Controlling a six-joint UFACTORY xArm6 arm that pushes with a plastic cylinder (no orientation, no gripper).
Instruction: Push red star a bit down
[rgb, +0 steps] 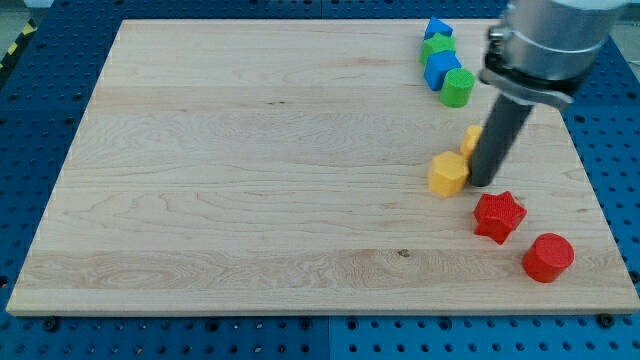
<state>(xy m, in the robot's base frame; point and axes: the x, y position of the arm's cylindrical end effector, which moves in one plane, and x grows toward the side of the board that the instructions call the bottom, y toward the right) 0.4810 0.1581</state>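
Camera view shows my tip (482, 184), the low end of a dark rod. This end effector has no jaws, so it holds nothing. It sits just right of the yellow six-sided block (448, 173), maybe touching it, and just above the red star block (498, 216). A second yellow block (470, 138) peeks out behind the rod. The pale wooden surface (250, 170) lies on a blue board with holes (40, 120). A red round block (547, 257) sits near the star, lower right. Far off at the top, blue (436, 28), green (437, 46), blue (441, 68) and green (458, 88) blocks sit in a row.

Second yellow block (470, 138) mostly hidden behind rod; shape unclear.
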